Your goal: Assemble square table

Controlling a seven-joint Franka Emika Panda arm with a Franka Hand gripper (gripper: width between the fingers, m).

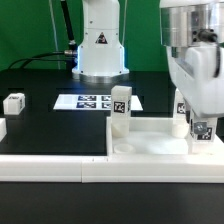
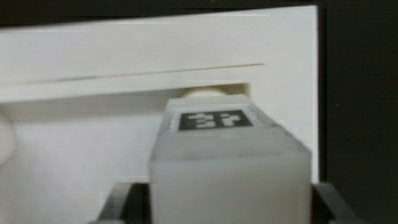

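The white square tabletop slab (image 1: 150, 146) lies flat at the front right, against the border rail. One white tagged leg (image 1: 120, 108) stands upright at its left far corner. A second leg (image 1: 180, 112) stands near its right side. My gripper (image 1: 203, 134) is over the slab's right end and is shut on a third tagged leg (image 1: 203, 128), held upright on or just above the slab. In the wrist view this leg (image 2: 222, 150) fills the space between my dark fingers (image 2: 128, 205), with the slab (image 2: 125, 60) beyond it.
The marker board (image 1: 90, 101) lies behind the slab. A loose tagged leg (image 1: 14, 102) sits at the exterior view's left, and another white part (image 1: 2, 128) shows at the left edge. The white L-shaped rail (image 1: 50, 166) runs along the front. The robot base (image 1: 99, 45) stands at the back.
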